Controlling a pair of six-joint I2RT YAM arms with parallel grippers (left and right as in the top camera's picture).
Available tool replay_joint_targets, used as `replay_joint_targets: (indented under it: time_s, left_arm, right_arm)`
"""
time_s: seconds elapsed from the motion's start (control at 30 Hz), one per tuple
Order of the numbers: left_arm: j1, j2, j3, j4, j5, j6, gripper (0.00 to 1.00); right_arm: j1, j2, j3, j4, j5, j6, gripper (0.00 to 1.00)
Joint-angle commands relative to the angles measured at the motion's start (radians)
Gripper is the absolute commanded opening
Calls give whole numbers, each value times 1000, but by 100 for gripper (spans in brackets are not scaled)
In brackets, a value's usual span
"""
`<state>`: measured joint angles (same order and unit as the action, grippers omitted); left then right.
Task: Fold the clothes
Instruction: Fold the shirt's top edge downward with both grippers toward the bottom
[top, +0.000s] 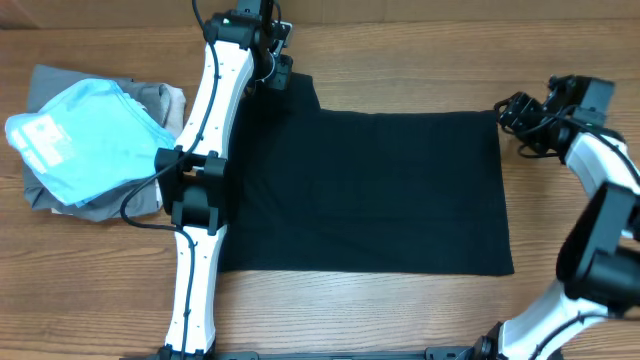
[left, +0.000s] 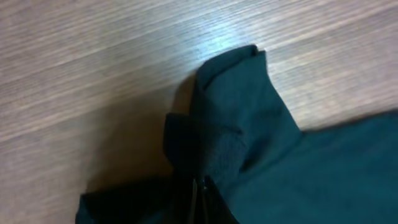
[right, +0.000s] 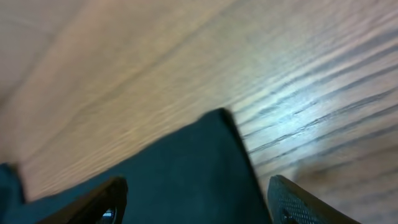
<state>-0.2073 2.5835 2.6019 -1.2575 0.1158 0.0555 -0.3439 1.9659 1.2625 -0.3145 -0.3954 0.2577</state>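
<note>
The black T-shirt (top: 370, 190) lies spread flat across the middle of the wooden table, folded into a wide rectangle. My left gripper (top: 278, 72) is at its far left corner, shut on a bunched sleeve of the shirt (left: 233, 118); the fingertips (left: 200, 190) pinch the fabric. My right gripper (top: 515, 112) is open just beyond the shirt's far right corner. In the right wrist view the fingers (right: 199, 202) straddle that corner of the shirt (right: 186, 168) without holding it.
A light blue garment with white print (top: 85, 135) lies on folded grey garments (top: 150, 100) at the left edge. The left arm (top: 200, 190) stretches along the shirt's left side. The right arm (top: 600, 230) stands at the right.
</note>
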Motion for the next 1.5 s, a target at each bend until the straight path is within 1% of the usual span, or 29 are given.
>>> replay_joint_targets:
  time_s: [0.0, 0.2, 0.23, 0.3, 0.47, 0.5, 0.57, 0.77, 0.83, 0.9, 1.0, 1.17, 1.23, 1.47]
  left_arm:
    - [-10, -27, 70, -52, 13, 20, 4]
    - [-15, -27, 129, -161, 15, 20, 4]
    - [-16, -27, 134, -170, 15, 20, 4]
    - [-17, -27, 147, -185, 15, 20, 4]
    - [-16, -27, 164, -204, 15, 20, 4]
    - [-16, -27, 166, -207, 15, 20, 4]
    - [-16, -27, 166, -212, 15, 20, 4]
    - [-16, -27, 166, -219, 15, 19, 4]
    - [-16, -27, 166, -228, 15, 20, 4]
    - [-16, -27, 166, -239, 14, 20, 4]
    - [-16, -27, 166, -254, 12, 20, 4]
    - [-16, -27, 167, -274, 11, 20, 4]
    - [-16, -27, 172, -290, 7, 20, 4]
    - [-16, -27, 216, -348, -19, 20, 4]
  right_arm:
    - [20, 76, 16, 47, 21, 9, 76]
    - [40, 138, 16, 153, 29, 10, 75]
    - [45, 143, 16, 164, 31, 12, 72]
    - [56, 150, 16, 183, 32, 12, 71]
    - [83, 161, 16, 202, 76, 12, 70]
    - [84, 161, 16, 202, 92, 12, 68]
    - [85, 161, 16, 204, 124, 12, 66]
    - [85, 161, 16, 221, 134, 12, 46]
    - [85, 161, 16, 225, 134, 12, 45]
    - [85, 161, 16, 229, 134, 12, 40]
    - [85, 161, 16, 231, 133, 12, 27]
    - [85, 150, 16, 213, 124, 12, 12]
    - [84, 135, 16, 204, 125, 11, 9]
    - [72, 60, 16, 161, 126, 7, 6]
